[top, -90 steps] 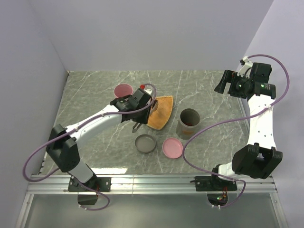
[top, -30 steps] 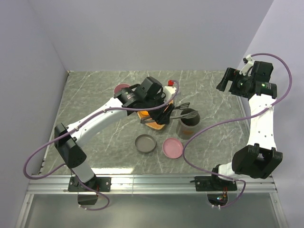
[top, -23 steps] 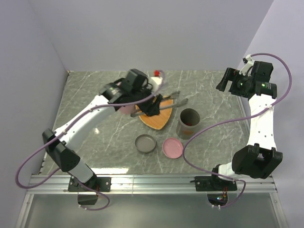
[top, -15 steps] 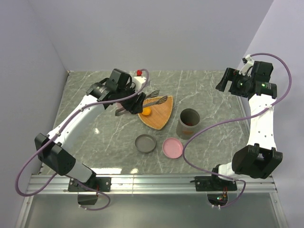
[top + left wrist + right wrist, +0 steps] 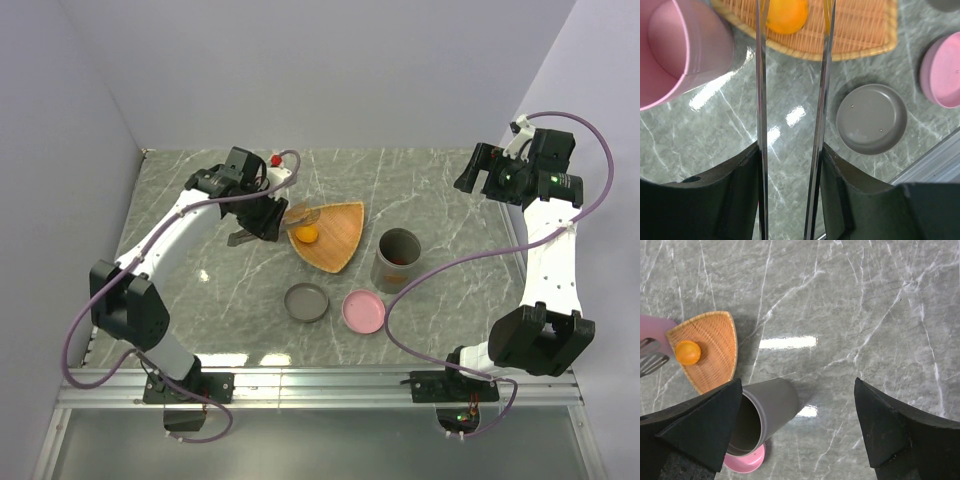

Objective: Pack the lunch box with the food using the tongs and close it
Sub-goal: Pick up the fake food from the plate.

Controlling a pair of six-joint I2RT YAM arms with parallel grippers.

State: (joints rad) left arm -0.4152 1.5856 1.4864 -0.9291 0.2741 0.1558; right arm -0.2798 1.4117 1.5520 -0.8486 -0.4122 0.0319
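Swung back from the grey container (image 5: pixel 398 262) to upper left, the left fingers (image 5: pixel 740 175) clench the tongs (image 5: pixel 761 100), whose arms run up-frame, straddling the orange piece (image 5: pixel 786 15) on the plate (image 5: pixel 860 30). Right fingers (image 5: pixel 695 425) released, farther.

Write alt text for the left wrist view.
The left pincer holds metal tongs, their two arms reaching either side of an orange food piece on a woven plate. A pink cup sits left, a grey dish right.

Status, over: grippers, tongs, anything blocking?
Left gripper holding tongs, right gripper open. Tongs spread beside orange piece on plate. Pink cup close beside tongs.
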